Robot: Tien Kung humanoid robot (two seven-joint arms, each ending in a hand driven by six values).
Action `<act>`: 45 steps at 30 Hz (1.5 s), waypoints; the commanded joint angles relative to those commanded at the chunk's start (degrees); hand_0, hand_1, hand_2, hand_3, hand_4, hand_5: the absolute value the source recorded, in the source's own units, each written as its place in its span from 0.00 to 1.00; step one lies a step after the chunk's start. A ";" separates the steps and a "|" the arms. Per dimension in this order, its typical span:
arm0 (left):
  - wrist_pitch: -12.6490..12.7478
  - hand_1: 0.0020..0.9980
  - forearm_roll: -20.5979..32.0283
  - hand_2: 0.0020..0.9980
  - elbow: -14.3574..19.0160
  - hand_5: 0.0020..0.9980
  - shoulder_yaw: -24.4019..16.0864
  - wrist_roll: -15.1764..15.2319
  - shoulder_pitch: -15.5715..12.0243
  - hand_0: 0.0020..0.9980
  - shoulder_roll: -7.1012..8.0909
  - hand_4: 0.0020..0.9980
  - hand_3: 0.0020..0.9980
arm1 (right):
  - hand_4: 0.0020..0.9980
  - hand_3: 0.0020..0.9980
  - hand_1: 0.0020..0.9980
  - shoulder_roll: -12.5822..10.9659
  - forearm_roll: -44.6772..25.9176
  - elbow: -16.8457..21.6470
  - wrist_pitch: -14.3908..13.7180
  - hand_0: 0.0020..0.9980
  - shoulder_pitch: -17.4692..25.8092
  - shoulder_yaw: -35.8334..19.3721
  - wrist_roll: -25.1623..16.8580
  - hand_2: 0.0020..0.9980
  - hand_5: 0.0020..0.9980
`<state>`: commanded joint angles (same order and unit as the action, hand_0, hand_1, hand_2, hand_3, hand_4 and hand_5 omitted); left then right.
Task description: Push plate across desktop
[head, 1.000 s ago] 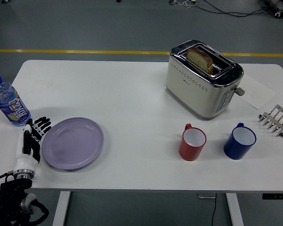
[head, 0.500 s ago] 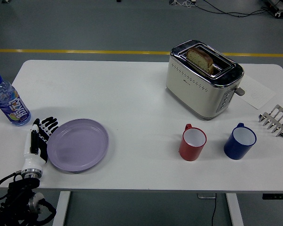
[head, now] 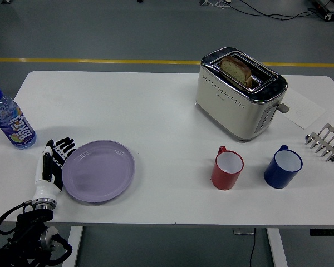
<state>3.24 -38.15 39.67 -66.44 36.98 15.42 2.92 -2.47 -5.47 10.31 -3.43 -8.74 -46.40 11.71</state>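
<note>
- The lilac plate (head: 98, 171) lies flat on the white table (head: 156, 111), in its near-left part, a little in from the near edge.
- The left hand (head: 53, 164) stands on edge against the plate's left rim, fingers (head: 63, 147) straight and spread, pointing away from the robot; it grips nothing. It seems to touch the rim, though the contact line is too fine to be sure of.
- A water bottle (head: 11, 124) with a blue cap stands upright at the table's left edge, just beyond the hand and apart from it.
- A cream toaster (head: 238, 95) with a slice of bread (head: 235, 69) in one slot stands far right of centre.
- A red mug (head: 227, 168) and a blue mug (head: 283, 167) stand side by side near the toaster's front, well apart from the plate.
- A metal toast rack (head: 325, 141) sits at the right edge, a sheet of paper (head: 303, 109) behind it.
</note>
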 joint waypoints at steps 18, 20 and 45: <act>-0.03 0.70 4.20 0.66 -1.46 1.00 5.69 0.00 2.84 0.69 -0.98 0.39 0.56 | 0.45 0.66 0.68 0.08 -0.67 0.00 0.55 0.69 -0.26 1.31 -0.02 0.75 0.34; -0.02 0.70 4.41 0.65 -1.41 1.00 6.34 0.00 3.01 0.69 -1.02 0.39 0.56 | 0.45 0.66 0.68 0.09 -0.71 0.00 0.58 0.69 -0.30 1.33 -0.03 0.75 0.34; 0.33 0.70 11.25 0.65 -1.64 1.00 18.28 0.00 5.34 0.69 -1.43 0.38 0.56 | 0.45 0.66 0.68 0.22 -0.53 0.00 1.02 0.69 -0.41 1.93 0.06 0.75 0.34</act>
<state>3.57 -26.89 38.03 -48.16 36.98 20.76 1.50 -2.25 -6.01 10.31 -2.42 -9.15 -44.46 11.77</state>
